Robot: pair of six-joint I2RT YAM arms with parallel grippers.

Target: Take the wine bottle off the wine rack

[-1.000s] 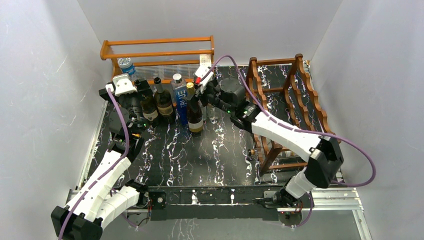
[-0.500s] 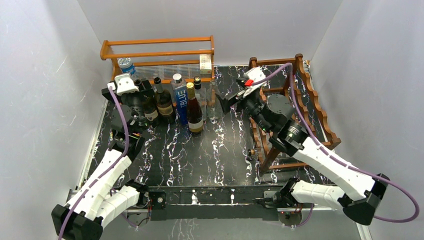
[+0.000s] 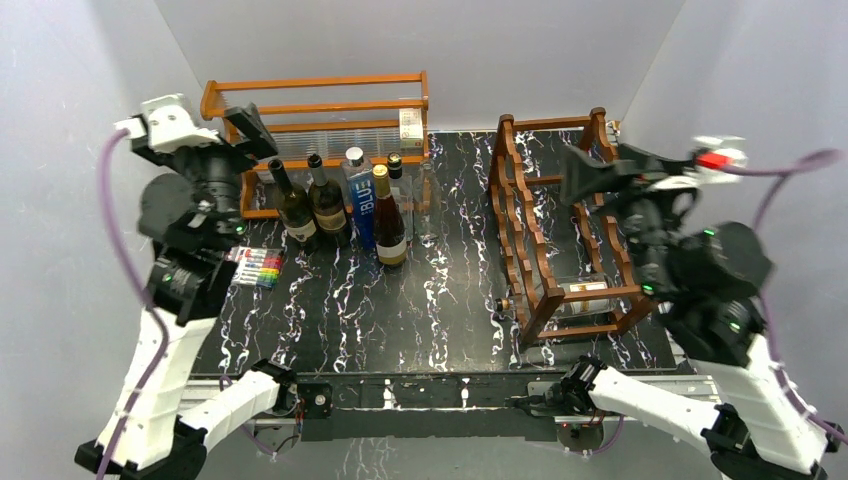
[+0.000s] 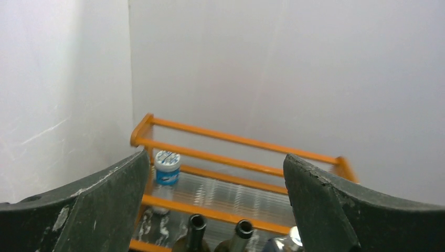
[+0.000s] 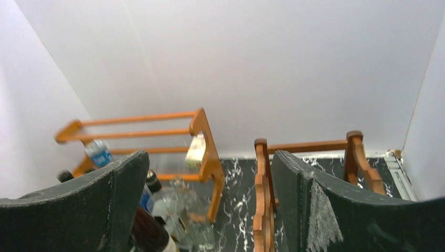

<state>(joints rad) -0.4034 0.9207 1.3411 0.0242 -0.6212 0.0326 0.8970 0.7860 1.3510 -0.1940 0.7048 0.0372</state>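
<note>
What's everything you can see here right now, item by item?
wine rack: one, dark reddish-brown, table's right side
wine bottle: one, pale, lying in the rack's bottom tier
shelf: one, orange, back left
standing bottles: about six, mostly dark, one blue, before the shelf
small tub: one, blue, white lid, shelf's left end
small box: one, pale, shelf's right end
marker pack: one, multicoloured, table's left side
table: one, black marbled, under everything
left claw: one, black, open, high by the shelf's left end
right claw: one, black, open, high by the rack
</note>
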